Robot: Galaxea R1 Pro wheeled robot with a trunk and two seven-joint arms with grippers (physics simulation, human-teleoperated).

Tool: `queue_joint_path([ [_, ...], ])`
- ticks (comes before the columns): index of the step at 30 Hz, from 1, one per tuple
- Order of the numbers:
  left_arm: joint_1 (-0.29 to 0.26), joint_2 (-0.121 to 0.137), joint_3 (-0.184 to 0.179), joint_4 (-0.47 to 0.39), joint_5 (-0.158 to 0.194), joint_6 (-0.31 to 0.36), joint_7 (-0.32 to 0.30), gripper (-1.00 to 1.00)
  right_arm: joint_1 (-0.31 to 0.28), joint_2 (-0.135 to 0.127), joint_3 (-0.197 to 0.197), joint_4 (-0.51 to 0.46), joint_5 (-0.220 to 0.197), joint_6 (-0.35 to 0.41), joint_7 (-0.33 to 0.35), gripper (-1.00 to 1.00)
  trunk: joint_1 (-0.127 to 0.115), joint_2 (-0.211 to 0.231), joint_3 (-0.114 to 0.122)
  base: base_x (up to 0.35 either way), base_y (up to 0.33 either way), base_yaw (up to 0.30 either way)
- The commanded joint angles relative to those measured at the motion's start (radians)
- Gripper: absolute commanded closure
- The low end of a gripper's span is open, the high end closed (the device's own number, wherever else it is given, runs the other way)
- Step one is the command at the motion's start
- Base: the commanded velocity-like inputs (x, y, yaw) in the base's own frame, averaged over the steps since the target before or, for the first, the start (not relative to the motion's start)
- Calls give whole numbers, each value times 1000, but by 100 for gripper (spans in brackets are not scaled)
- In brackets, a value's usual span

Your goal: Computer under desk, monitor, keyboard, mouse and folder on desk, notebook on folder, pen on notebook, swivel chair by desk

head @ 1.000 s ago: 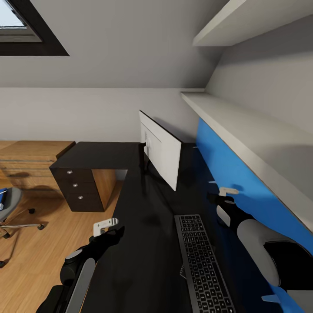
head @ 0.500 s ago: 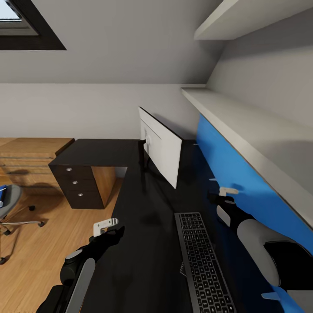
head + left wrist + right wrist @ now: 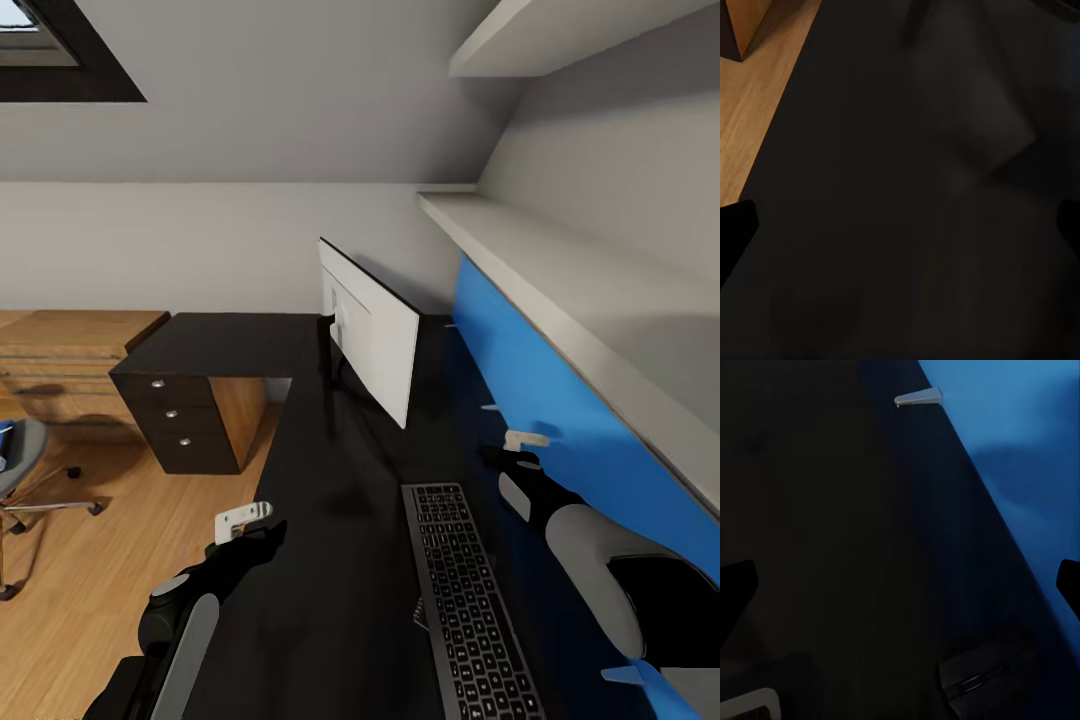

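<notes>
The black desk [image 3: 330,520] runs ahead of me. The monitor [image 3: 372,345] stands on it, white back toward me. The keyboard [image 3: 465,600] lies on the desk nearer me. My left gripper [image 3: 245,522] hovers open over the desk's left edge, its fingers [image 3: 735,234] wide apart. My right gripper [image 3: 520,447] is open by the blue wall panel, above bare desk [image 3: 832,510]. A dark rounded lump, maybe the mouse [image 3: 975,681], lies close under it. The swivel chair [image 3: 18,470] sits at far left with a sliver of the blue folder [image 3: 4,443]. Computer and pen are out of view; the notebook's spiral binding shows at the keyboard's left edge.
A black drawer unit [image 3: 185,420] with silver knobs closes the desk's far left end, with a wooden dresser [image 3: 70,365] behind it. A blue panel [image 3: 560,430] with white brackets [image 3: 919,396] backs the desk under grey shelves [image 3: 560,270]. Wood floor [image 3: 90,590] lies at left.
The whole view has shifted a little, so the chair and window slide toward the left edge. Both arms keep the same pose and nothing on the desk has moved.
</notes>
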Motion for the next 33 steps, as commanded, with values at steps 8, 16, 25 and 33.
queue_joint_path([
  [8,-1,0,-1,-1,11,3,9,-100,-1,-2,8,-1,-10,-6,-4,-100,1,0,-13,0,0,0],
  [16,-1,-2,-2,-1,13,1,10,-100,-1,-3,8,-1,-10,-14,-4,-100,1,0,-16,0,0,0],
  [25,-1,-3,-2,-2,15,0,11,-100,-1,-4,8,-2,-11,-19,-4,-100,1,0,-16,0,0,0],
  [33,-1,-4,-4,-4,17,0,11,-100,-1,-5,8,-1,-11,-20,-4,-100,12,-21,-26,0,0,0],
])
